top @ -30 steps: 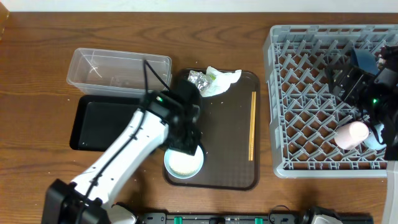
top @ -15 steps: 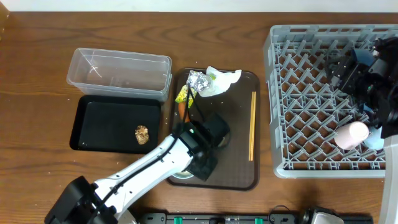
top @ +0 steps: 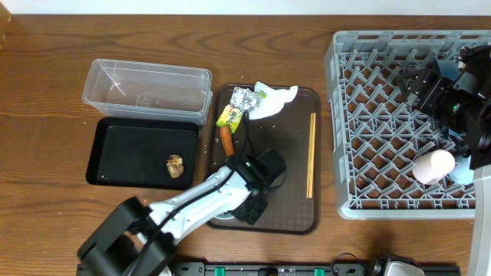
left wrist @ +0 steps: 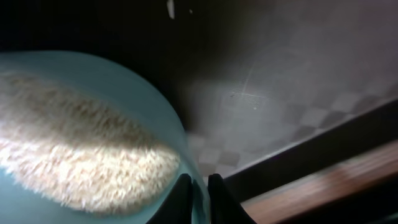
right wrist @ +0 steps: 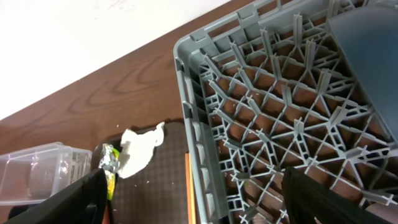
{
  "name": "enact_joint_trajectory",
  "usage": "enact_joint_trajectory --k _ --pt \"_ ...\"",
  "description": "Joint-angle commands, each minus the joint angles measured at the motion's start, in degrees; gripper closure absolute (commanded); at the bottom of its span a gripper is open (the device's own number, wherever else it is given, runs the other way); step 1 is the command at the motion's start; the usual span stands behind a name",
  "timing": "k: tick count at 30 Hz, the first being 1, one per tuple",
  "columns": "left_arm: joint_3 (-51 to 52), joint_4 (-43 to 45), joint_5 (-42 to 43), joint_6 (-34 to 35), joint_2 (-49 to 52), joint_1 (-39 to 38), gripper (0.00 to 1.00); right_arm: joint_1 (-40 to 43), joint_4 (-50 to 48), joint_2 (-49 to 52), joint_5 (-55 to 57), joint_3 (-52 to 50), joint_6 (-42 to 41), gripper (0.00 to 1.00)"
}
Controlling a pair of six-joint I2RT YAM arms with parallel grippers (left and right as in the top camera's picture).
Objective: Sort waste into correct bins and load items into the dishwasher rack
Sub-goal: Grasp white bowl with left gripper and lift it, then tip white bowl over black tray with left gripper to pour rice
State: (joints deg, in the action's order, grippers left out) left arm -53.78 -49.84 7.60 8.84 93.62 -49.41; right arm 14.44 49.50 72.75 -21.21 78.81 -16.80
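Left end effector [left wrist: 199, 185] clamped on the rim of the bowl [left wrist: 81, 68], rice [left wrist: 81, 155] inside, at the tray's [top: 284, 153] 7 o'clock corner. Rack [top: 383, 115] lies at 3 o'clock of the bowl, black bin [top: 130, 149] at 10; right end effector [right wrist: 193, 186], jaws apart, hangs over rack.

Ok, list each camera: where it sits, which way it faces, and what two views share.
Overhead: above the table, looking straight down at rack, brown tray, left arm, right arm.
Left wrist: low over the bowl of rice; left tool pinches its rim.
Right wrist: above the rack's corner, facing the tray; right tool open.
Shared: overhead and right wrist both show the crumpled paper.
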Motion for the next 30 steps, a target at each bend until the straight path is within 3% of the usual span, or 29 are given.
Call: enact_joint_trajectory --k 1,9,17,23,30 --pt "0.31 0.2 1.11 -3.26 4.48 -0.02 0.89 -0.81 -0.02 0.02 -0.94 0.37 -1.44 0.19" --pt "-2.8 -1.55 0.85 -2.4 4.83 0.0 0.94 -0.81 -0.04 0.02 -1.33 0.37 -1.42 0.2" --pt "-10.25 -4.83 1.64 -0.81 -6.73 5.11 0.94 -0.81 -0.02 0.02 -1.33 0.37 -1.4 0.2" --pt "-10.29 -3.19 13.49 -0.85 -16.85 16.81 0.94 -0.81 -0.04 0.02 -1.33 0.37 -1.42 0.2" --pt "-10.08 -4.48 21.86 -3.02 -22.77 35.54 0.94 -0.81 0.0 0.02 -1.33 0.37 -1.4 0.2"
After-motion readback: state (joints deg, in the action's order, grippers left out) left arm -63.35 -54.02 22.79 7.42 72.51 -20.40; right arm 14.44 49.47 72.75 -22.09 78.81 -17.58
